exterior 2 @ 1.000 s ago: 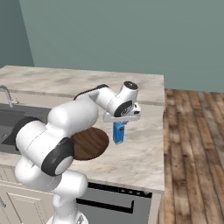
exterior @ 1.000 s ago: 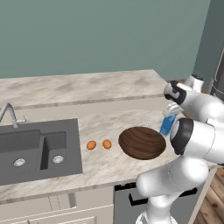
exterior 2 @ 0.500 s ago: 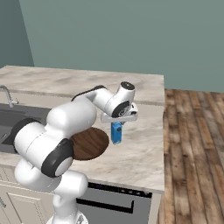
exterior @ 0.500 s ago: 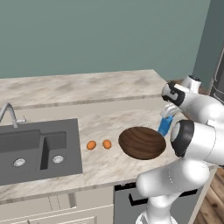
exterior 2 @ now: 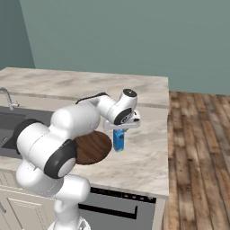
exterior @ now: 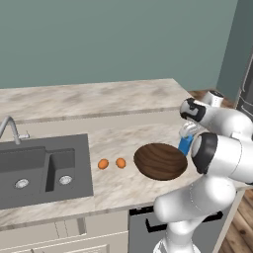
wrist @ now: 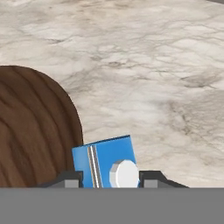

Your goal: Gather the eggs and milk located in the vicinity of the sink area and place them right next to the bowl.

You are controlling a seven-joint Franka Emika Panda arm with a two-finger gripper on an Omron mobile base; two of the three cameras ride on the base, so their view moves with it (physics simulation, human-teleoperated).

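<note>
1. End effector (wrist: 109,181): closed on the milk (exterior 2: 118,139), gripping the carton at its top. In the hand view its two dark fingertips (wrist: 70,179) sit on either side of the blue carton.
2. Milk: upright, just beside the right edge of the bowl (exterior 2: 92,147). Whether its base touches the desk (exterior 2: 148,157) cannot be told.
3. Bowl: dark brown wood, resting on the marble desk to the right of the sink (exterior: 44,168).
4. Eggs (exterior: 103,164): two, lying side by side on the desk between the sink and the bowl, near each other but not touching. The second egg (exterior: 120,162) lies nearer the bowl.
5. Sink: dark grey double basin, with a curved silver faucet (exterior: 10,129) behind its left part.
6. Floor (exterior 2: 197,148): wooden planks to the right of the desk.
</note>
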